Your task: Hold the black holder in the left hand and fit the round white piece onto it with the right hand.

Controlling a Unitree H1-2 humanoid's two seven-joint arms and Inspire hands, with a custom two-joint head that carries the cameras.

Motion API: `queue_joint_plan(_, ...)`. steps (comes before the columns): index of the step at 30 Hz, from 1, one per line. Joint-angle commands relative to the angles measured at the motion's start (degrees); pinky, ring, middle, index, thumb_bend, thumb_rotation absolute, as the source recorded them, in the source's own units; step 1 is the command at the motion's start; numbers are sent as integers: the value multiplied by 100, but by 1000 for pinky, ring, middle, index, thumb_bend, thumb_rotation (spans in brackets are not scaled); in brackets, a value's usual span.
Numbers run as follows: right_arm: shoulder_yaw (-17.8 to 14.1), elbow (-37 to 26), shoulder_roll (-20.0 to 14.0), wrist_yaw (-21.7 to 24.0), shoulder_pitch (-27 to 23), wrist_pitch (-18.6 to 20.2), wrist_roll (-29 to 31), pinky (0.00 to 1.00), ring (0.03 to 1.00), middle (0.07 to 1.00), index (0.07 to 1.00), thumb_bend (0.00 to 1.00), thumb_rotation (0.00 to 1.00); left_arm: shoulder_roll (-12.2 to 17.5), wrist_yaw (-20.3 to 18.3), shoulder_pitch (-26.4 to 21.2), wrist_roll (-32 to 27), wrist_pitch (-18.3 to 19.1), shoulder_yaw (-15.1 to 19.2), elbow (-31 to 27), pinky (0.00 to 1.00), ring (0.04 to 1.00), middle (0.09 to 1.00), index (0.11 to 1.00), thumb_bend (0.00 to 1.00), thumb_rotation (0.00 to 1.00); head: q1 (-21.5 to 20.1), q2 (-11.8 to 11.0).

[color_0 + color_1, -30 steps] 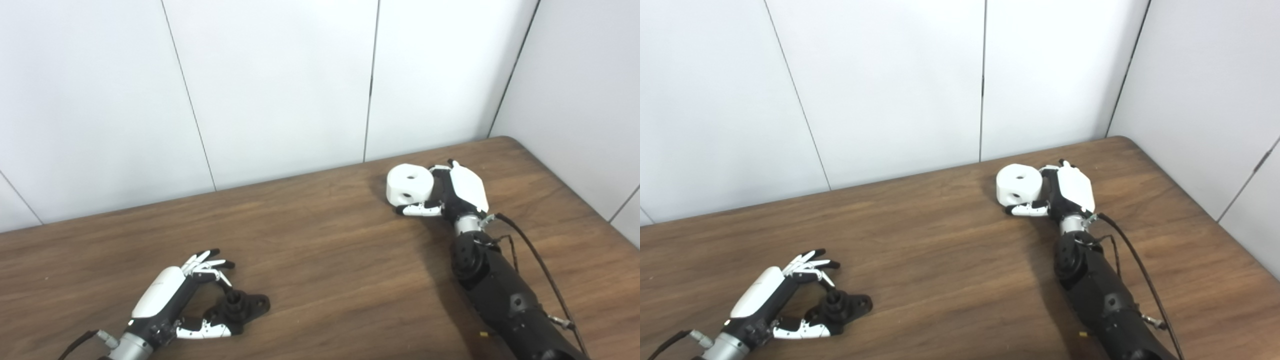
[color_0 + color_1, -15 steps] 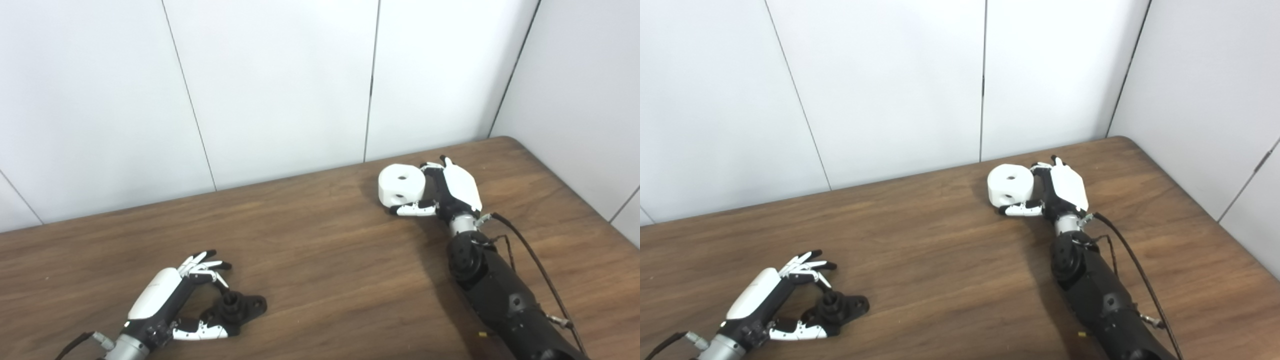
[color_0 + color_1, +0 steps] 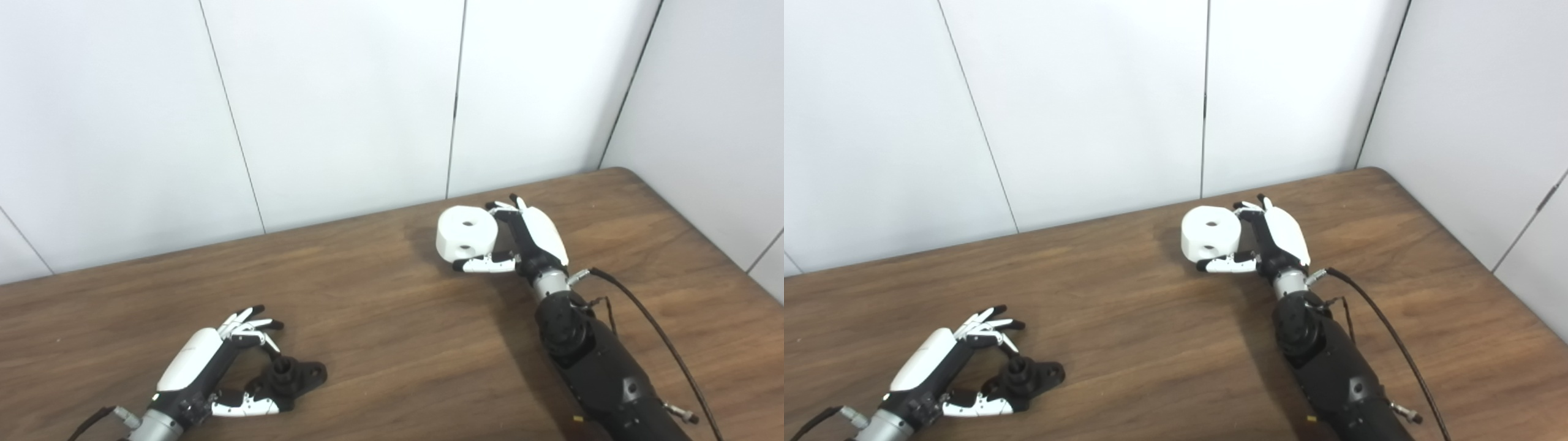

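Landmark: the black holder (image 3: 288, 380), lying flat on the wooden table (image 3: 392, 324) at the near left

Nearest: left hand (image 3: 205, 367) low over the table, just left of the holder. Thumb lies along the holder's near edge, fingers (image 3: 254, 321) curl above its upright stub. Whether the grip has closed on it or only brackets it — cannot tell; holder appears to rest on the table

Holder: matt black, flat base with a lobe poking right that carries a small hole, short round post standing up from the middle

Far right of the holder, towards the back wall (image 3: 343, 104): right hand (image 3: 1268, 245) clamped on the round white piece (image 3: 1211, 233), thumb under its near side, fingers behind it. Piece seems lifted off the table, a shadow beneath and to its left

White piece: squat cylinder, glossy, one hole centred in the top face, a second hole in the side wall facing the camera

View differences: right eye view shows more bare table to the right of the right arm; left eye view shows more of the tabletop left of the left hand. Otherwise the same content
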Motion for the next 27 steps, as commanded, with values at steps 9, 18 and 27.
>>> queue_joint_plan(9,132,-845,163,349,-23,-207,10,1000,1000,856,514,690,352,94,45,-100,206,153,-32,178,1000,978,833,483,522,46,196,62)
queue_joint_plan(18,411,-1626,371,921,101,-277,110,1000,1000,863,486,523,169,39,193,-174,247,101,-136,389,1000,982,835,483,522,47,522,138)
queue_joint_plan(27,780,-2195,660,1423,220,-254,40,1000,1000,856,485,515,158,-17,205,-213,308,204,-213,439,1000,985,836,483,522,48,769,196)
